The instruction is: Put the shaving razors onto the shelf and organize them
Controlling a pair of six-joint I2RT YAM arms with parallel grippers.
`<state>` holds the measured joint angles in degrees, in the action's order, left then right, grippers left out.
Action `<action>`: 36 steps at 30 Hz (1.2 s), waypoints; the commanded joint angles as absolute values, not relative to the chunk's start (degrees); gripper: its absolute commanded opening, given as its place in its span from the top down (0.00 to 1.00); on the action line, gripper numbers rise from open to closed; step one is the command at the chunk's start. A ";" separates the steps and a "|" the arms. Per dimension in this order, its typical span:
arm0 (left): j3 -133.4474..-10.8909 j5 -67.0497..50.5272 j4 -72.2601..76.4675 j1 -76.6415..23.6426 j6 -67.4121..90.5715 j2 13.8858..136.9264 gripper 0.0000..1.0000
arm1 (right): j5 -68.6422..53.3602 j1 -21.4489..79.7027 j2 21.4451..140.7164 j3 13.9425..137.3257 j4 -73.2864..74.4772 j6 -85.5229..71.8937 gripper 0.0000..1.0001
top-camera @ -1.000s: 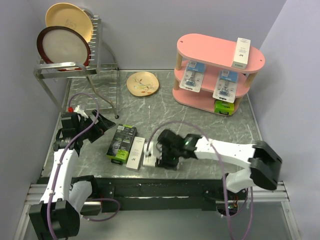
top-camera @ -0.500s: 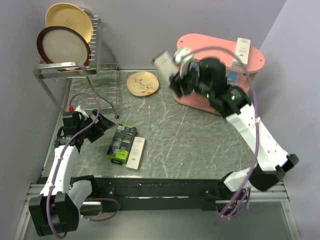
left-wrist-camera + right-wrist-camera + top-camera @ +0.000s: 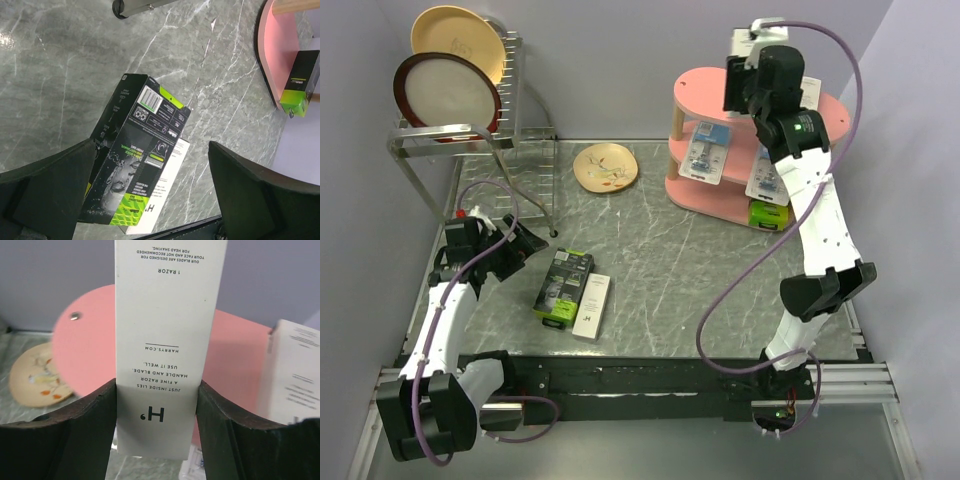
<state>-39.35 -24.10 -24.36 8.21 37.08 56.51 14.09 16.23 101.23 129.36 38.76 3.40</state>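
My right gripper is shut on a slim white razor box and holds it upright above the top board of the pink shelf. A second white box lies flat on that board to the right. Two blue-white blister cards stand on the middle tier, and a black-and-lime box on the bottom tier. My left gripper is open and empty. It hovers just left of a black-and-lime box, which lies on the table against a white box.
A metal wire dish rack with two plates stands at the back left. A small patterned plate lies on the table left of the shelf. The table's front edge runs just below the two loose boxes.
My right arm lifted a white box from the front of the table and swung it up and back to above the shelf's top board. The left arm barely moved.
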 commanded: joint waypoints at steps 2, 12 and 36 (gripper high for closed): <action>-39.29 -23.64 -22.67 9.40 36.04 55.72 0.01 | 16.96 13.28 101.68 134.47 35.95 0.18 0.59; -39.38 -23.73 -22.15 9.84 36.21 56.60 0.01 | 19.25 12.66 102.04 132.81 37.35 -4.74 0.56; -37.71 -23.99 -21.18 10.11 36.83 56.07 0.00 | 24.87 11.43 101.16 128.15 37.70 -6.24 0.35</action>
